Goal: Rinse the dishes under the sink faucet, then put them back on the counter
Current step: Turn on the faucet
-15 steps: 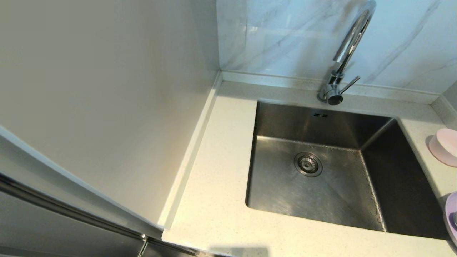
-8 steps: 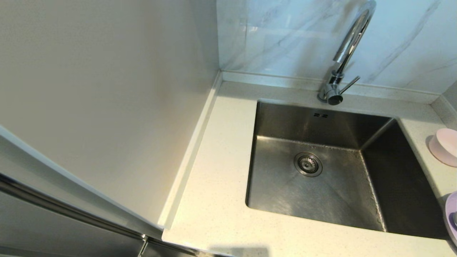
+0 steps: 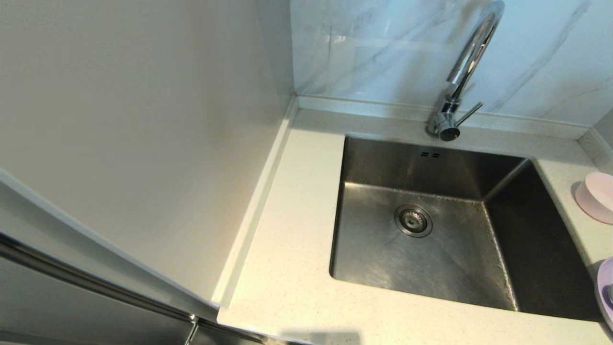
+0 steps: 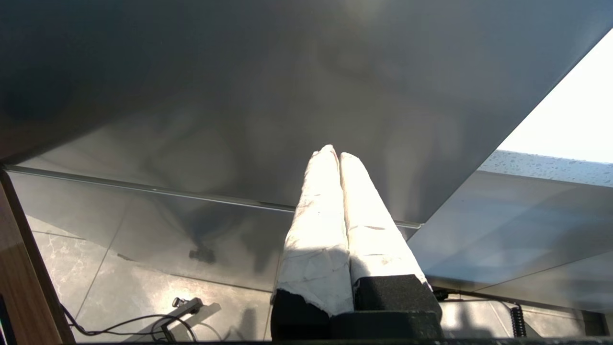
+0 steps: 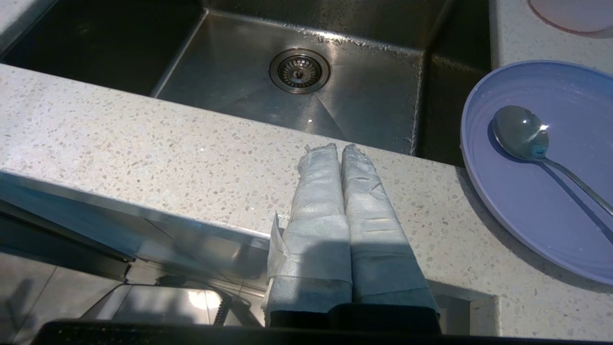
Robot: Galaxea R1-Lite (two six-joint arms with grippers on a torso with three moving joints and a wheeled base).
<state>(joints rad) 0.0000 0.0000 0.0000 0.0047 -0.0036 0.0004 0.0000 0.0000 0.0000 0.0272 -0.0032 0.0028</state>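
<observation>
The steel sink [image 3: 431,249] lies empty, its strainer drain [image 3: 413,220] bare; the chrome faucet [image 3: 467,62] stands behind it, with no water visible. On the counter [image 3: 297,230] right of the sink sit the pink bowl [image 3: 596,196] and the lavender plate [image 5: 541,163], with the metal spoon [image 5: 522,132] lying in the plate. My right gripper [image 5: 335,147] is shut and empty, hovering at the counter's front edge, left of the plate. My left gripper [image 4: 334,154] is shut and empty, low beside a grey cabinet front. Neither gripper shows in the head view.
A tall pale side panel [image 3: 143,143] bounds the counter on the left. The white veined marble wall [image 3: 383,48] rises behind the low back edge. Floor tiles and cables [image 4: 134,321] lie below the left gripper.
</observation>
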